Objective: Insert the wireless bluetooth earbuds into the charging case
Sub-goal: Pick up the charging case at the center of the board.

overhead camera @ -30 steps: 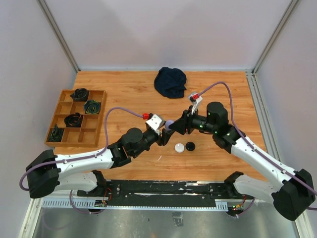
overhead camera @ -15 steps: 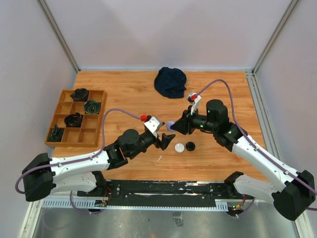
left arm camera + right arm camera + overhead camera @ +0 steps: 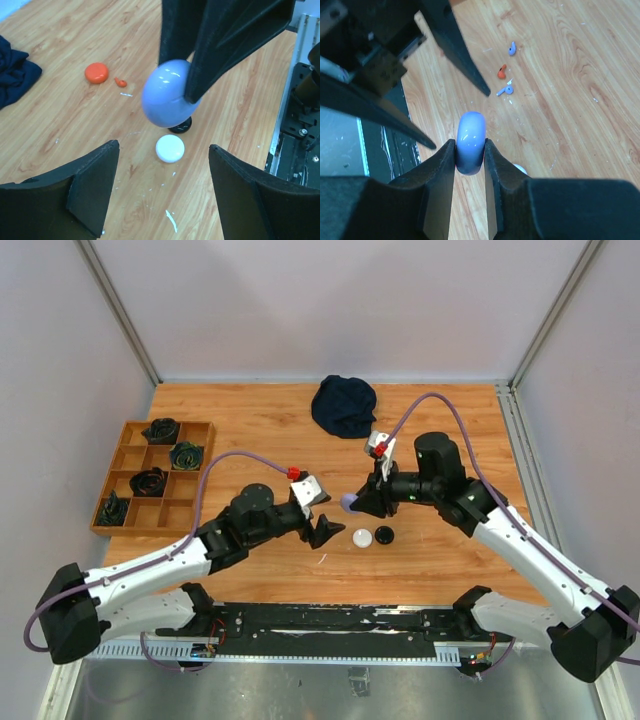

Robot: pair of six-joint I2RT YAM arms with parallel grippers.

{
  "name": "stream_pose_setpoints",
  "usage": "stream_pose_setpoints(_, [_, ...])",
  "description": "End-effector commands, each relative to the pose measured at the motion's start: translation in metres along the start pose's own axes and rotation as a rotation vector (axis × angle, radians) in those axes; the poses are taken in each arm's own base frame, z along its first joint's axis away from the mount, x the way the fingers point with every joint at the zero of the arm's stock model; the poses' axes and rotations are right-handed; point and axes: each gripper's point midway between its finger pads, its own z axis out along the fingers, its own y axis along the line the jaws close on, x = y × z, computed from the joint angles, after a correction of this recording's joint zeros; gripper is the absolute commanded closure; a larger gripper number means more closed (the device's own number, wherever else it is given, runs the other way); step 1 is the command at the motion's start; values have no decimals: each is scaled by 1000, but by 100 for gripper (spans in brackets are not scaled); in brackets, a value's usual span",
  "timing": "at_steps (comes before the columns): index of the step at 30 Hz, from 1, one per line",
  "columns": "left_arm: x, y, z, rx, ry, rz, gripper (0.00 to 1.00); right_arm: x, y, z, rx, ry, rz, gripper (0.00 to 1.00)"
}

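Pinching the light, likely slippery lavender charging case (image 3: 470,142) across its flat faces with right tool (image 3: 470,150), with left tool (image 3: 164,146) spread wide.

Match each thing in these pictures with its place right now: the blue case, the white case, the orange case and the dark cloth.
Things:
1. blue case
2. white case
3. orange case
4. dark cloth

Places:
A. crumpled at the far edge of the table
B. lying beside an orange earbud
C. clamped in the right gripper
D. lying next to the black case

Pairs: 1-C, 2-D, 3-B, 4-A
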Motion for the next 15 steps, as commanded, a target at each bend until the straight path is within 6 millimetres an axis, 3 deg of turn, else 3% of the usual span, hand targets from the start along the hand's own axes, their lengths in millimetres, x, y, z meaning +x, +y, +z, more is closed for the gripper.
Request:
stream_pose_setpoints(1, [-33, -6, -13, 116, -74, 41, 23, -1, 14, -5, -93, 26, -115, 81])
stream_pose_setpoints(9, [-52, -10, -21, 235, -118, 60, 27, -8, 27, -3, -199, 8, -196, 80])
stream_pose_setpoints(15, [-48, -13, -16, 316, -82, 27, 38, -10, 33, -3, -245, -2, -259, 79])
